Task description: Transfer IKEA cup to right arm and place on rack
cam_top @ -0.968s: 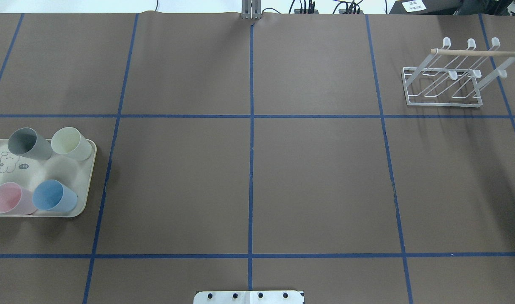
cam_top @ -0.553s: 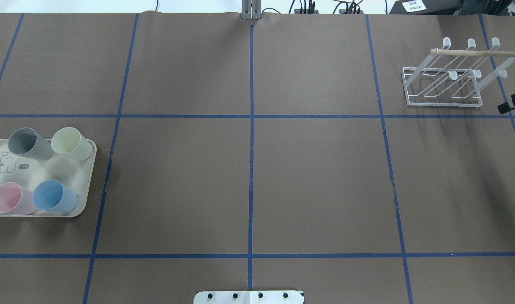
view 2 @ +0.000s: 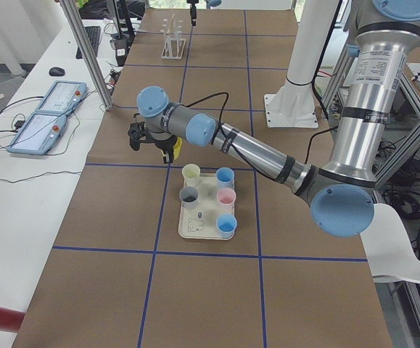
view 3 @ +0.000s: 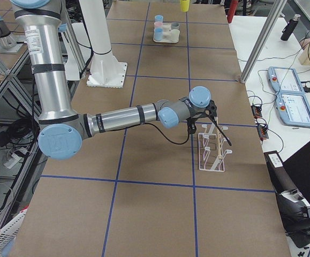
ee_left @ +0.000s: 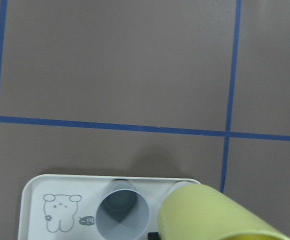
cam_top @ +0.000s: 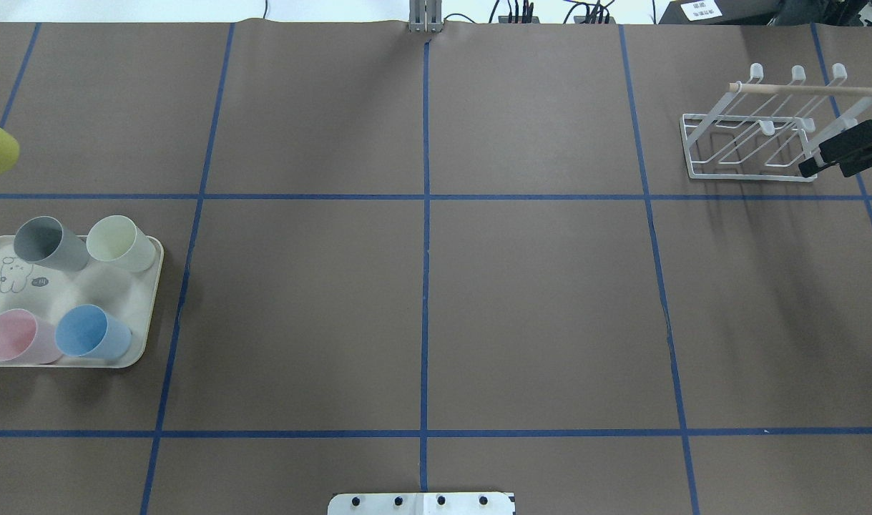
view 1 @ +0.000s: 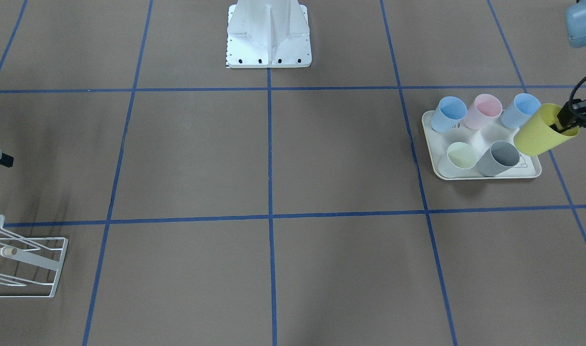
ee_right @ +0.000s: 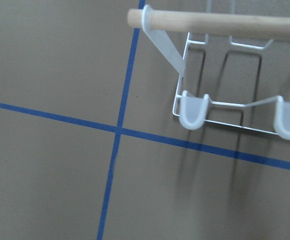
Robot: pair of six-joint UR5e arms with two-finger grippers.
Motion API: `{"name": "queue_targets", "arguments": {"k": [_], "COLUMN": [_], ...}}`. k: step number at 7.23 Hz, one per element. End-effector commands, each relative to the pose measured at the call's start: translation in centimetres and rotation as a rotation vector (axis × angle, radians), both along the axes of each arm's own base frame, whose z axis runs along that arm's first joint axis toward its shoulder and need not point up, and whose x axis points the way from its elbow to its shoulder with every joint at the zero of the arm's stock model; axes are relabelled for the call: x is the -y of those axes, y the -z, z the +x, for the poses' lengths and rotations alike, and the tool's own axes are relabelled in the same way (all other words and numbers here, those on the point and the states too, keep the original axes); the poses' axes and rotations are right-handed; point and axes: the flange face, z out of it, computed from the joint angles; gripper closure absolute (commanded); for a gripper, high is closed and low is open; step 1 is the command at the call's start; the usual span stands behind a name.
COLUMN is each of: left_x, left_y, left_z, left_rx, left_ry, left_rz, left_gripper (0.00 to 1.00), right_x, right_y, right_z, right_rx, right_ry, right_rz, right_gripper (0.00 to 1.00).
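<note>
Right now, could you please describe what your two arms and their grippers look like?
Both arms match: the left arm and right arm are silver-grey tubes with pale blue joint caps and black bands. A thin black cable loops along each forearm. The left gripper and right gripper are bulky, black and two-fingered.

Looks down on the table (cam_top: 536, 300) from behind, opposite and both ends. Peers closely at tray (ee_left: 34, 210) and rack (ee_right: 192, 112) from wrists.

Six cups (view 1: 540, 133), one tray (view 1: 528, 169) and one rack (cam_top: 800, 89).
</note>
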Motion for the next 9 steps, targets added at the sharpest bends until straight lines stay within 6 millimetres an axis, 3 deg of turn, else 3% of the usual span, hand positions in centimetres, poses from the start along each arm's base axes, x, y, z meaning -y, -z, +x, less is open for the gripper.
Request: {"name": "queue_targets", "arguments": {"k": [1, 3, 4, 5, 6, 8, 9], "left_x": [-1.1, -1.8, -2.5, -2.3, -2.6, -2.5, -1.5], "left_y": [8.4, 13.9, 17.1, 18.9, 19.8, 20.7, 21.0], "left_z": [6.2, 11.5, 15.3, 16.9, 18.5, 21.8, 22.7], "left_rx": [-0.079, -0.146, -0.167, -0.175, -0.178, -0.186, -0.200], "left_ry": [-0.001, 0.011, -0.005, 0.015, -0.008, -0.051, -0.058], "left_rz": [-0.052, -0.138, -0.183, -0.259, -0.268, -0.266, -0.246], "left_gripper": [1.00, 1.00, 1.00, 1.00, 1.00, 1.00, 1.00], "right_x": [2.0, 2.8, 2.5, 1.7, 1.1, -3.3, -5.3], "right_y": [5.6, 12.0, 15.7, 18.9, 22.0, 24.9, 25.9], "right_z": [-4.1, -10.6, -14.4, -17.9, -20.6, -27.2, -29.4], "right_rx": [0.020, 0.029, 0.026, 0.039, 0.058, 0.178, 0.271], "right_ry": [-0.025, -0.032, -0.018, 0.000, -0.027, -0.189, -0.254], "right_rz": [-0.053, -0.089, -0.027, 0.002, 0.055, 0.090, 0.062], "right_gripper": [0.01, 0.01, 0.01, 0.01, 0.01, 0.01, 0.01]}}
